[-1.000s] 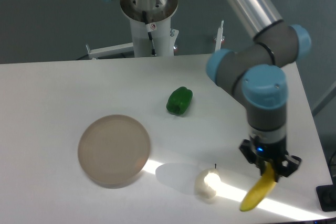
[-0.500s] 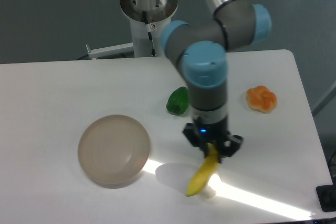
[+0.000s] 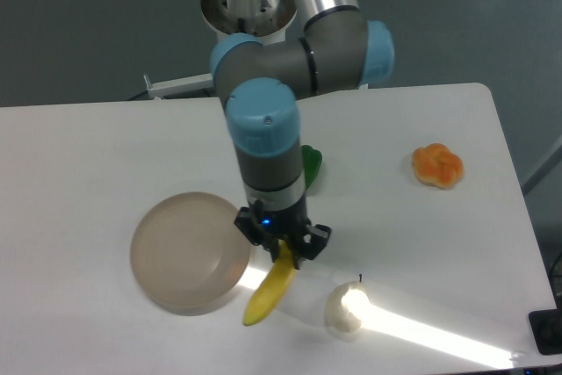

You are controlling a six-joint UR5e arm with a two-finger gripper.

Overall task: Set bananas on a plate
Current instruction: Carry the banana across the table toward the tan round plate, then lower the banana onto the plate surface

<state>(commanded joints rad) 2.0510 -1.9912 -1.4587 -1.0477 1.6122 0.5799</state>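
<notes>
My gripper [image 3: 283,248] is shut on the upper end of the yellow banana [image 3: 271,288], which hangs down and to the left in the air above the table. The gripper is just right of the round tan-brown plate [image 3: 187,251], whose right rim lies beside the banana's lower tip. The plate holds nothing. The fingertips are partly hidden by the banana.
A green pepper [image 3: 311,165] lies behind the arm, partly hidden by it. A pale cream apple-shaped fruit [image 3: 346,310] sits at the front, right of the banana. An orange bread roll lies at the right. The robot base [image 3: 249,15] stands at the back edge.
The arm has swung left across the table carrying the banana, from the front right corner, past the cream fruit, to just beside the plate's right rim.
</notes>
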